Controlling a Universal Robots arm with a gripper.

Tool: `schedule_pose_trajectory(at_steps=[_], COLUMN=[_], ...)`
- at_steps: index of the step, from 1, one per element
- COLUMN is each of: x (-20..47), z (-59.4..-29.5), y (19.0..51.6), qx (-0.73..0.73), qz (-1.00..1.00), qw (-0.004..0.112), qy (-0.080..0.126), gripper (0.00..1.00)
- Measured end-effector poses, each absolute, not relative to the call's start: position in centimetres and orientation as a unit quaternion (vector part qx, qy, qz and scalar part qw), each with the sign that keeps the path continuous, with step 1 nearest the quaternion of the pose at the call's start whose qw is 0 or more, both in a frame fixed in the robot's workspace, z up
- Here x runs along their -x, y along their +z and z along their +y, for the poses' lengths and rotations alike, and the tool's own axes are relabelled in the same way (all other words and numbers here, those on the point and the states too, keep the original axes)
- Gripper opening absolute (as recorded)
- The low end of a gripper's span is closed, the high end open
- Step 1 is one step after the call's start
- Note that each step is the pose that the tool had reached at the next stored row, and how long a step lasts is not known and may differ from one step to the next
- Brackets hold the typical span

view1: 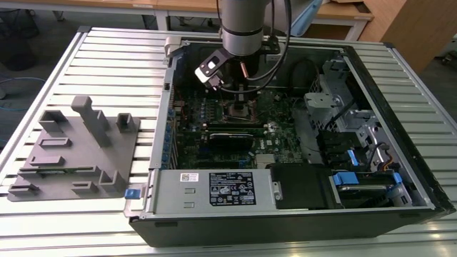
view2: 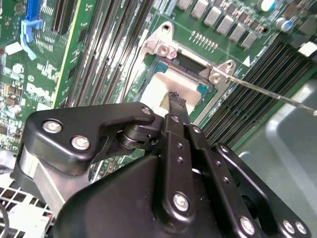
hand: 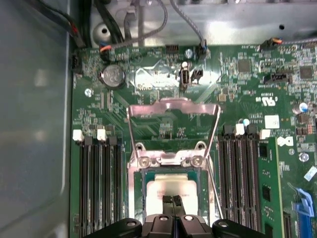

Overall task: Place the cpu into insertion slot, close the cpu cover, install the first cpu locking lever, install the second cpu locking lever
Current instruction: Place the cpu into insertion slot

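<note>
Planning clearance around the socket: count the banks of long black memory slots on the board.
2. One slot bank flanks the cpu on one side, the other slot bank on the opposite side. More may lie hidden outside the views.

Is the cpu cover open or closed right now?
Open. In the first wrist view the cpu cover stands swung back from the insertion slot, and the cpu lies uncovered in it under the claw.
</note>
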State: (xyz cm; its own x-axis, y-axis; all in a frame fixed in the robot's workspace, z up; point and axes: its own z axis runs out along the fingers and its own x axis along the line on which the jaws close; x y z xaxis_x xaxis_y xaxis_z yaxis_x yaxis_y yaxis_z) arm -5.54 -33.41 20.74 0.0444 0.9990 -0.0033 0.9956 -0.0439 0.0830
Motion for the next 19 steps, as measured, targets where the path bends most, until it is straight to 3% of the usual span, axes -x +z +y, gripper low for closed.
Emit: schedule_pose_trajectory(at_steps=[2,19], x=[5.53,5.06], z=[-33.41,-32.93], y=[20.73,20.41], qx=[-0.722,-0.723], qz=[0.691,0.690], qw=[0.025,0.024], qy=[0.022,0.021], gripper=[0.11,0.11])
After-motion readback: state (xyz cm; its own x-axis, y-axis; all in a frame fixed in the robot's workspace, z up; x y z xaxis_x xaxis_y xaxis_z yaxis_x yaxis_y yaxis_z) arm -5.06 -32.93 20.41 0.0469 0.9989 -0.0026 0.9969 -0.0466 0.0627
